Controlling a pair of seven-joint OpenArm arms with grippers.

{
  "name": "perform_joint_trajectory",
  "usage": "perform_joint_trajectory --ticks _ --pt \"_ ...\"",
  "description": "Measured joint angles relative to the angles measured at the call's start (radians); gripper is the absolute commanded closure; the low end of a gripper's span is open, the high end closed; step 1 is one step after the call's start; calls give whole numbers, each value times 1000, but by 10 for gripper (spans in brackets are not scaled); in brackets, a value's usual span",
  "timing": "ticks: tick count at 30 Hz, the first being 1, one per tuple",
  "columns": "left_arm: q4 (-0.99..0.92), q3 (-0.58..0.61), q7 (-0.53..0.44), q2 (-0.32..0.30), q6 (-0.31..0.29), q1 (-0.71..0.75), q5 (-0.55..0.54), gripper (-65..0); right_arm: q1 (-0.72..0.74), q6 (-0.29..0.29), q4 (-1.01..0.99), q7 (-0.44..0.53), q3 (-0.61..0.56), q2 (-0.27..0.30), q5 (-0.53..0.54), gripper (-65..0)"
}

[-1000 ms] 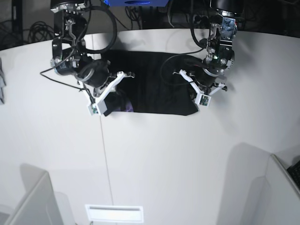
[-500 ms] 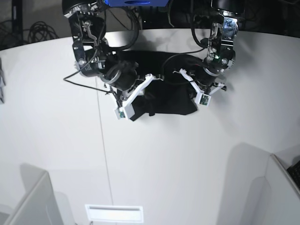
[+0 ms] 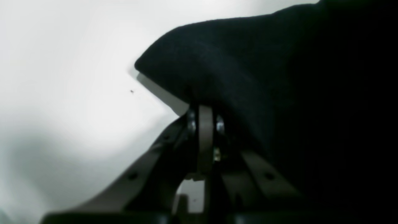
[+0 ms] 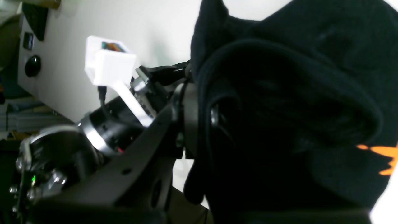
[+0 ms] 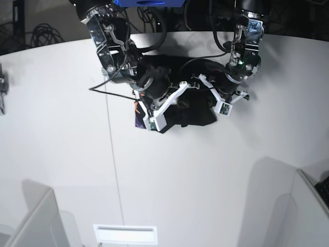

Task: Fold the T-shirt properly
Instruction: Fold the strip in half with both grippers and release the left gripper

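**Q:** Roughly, what stands nearest in the overhead view, and how far along is the fold?

**A:** Nearest lies the bare white table [image 5: 169, 180]. Beyond it, toward the far edge, the black T-shirt [image 5: 198, 110] sits bunched between the two arms. One side is being carried across the other, so this reads as a fold under way, not a finished one.

**Q:** How do the fingers stand?

**A:** The right gripper [image 4: 199, 115] pinches a thick gathered hem of the cloth, fingers pressed together on it; a scrap of orange print [image 4: 381, 157] shows on the raised layer, and a purple patch [image 5: 139, 118] peeks out beside the arm. The left gripper [image 3: 205, 124] is closed on a folded edge of the cloth, held well above the table surface.

**Q:** What is left?

**A:** Judging by the lumpy outline, the lifted side must be laid flat and released, the layers squared, and probably at least one further fold made. Sleeves cannot be made out beneath the arms.
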Motion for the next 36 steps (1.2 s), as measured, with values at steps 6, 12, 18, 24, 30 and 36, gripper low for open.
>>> perform_joint_trajectory --ticks 6,12,18,24,30,36 --pt "0 0 0 0 0 2 0 0 31 -1 -20 5 -49 -21 -3 0" --pt "8 0 -3 -12 3 11 -3 0 57 -1 -95 36 -51 -22 -1 0" --pt "52 4 32 -66 -8 38 -4 0 53 -2 -118 103 -123 -16 0 0" --pt "56 0 36 -73 -7 46 -8 0 61 -2 -117 97 -129 -16 0 0" --pt "57 0 37 -76 -7 45 -11 0 63 -2 -76 100 -130 -17 7 0" --pt "57 -29 43 -75 -12 48 -14 0 61 -2 -72 98 -130 -19 7 0"
